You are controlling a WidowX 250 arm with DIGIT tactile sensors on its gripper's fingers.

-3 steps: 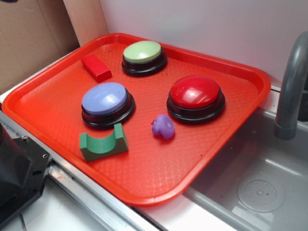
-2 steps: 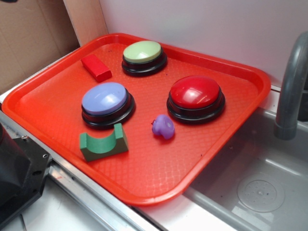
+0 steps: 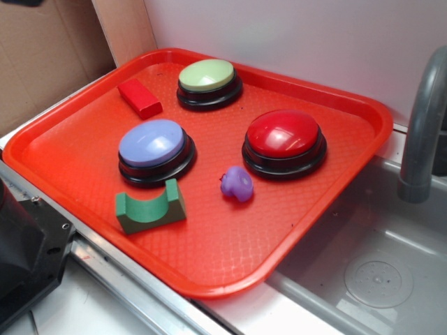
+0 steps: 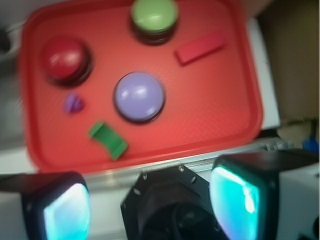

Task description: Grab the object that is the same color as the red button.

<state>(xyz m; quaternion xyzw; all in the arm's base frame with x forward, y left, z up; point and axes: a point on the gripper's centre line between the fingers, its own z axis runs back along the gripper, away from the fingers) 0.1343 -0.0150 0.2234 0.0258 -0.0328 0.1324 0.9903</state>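
Observation:
The small red block point(image 3: 140, 98) lies flat at the back left of the red tray point(image 3: 63, 153); the wrist view shows this block point(image 4: 199, 48) at the upper right. The red button point(image 3: 284, 137) on its black base sits at the tray's right, and in the wrist view the red button point(image 4: 65, 57) is at the upper left. My gripper point(image 4: 150, 205) hangs high above the robot's base, well short of the tray. It is open, with nothing between its teal pads point(image 4: 235, 200). The exterior view does not show the gripper.
On the tray also stand a lilac-blue button point(image 3: 154, 146), a pale green button point(image 3: 208, 80), a green arch-cut block point(image 3: 150, 207) and a small purple object point(image 3: 237, 183). A grey sink point(image 3: 363, 272) with a faucet point(image 3: 426, 125) lies to the right. The black robot base point(image 3: 24, 251) is at front left.

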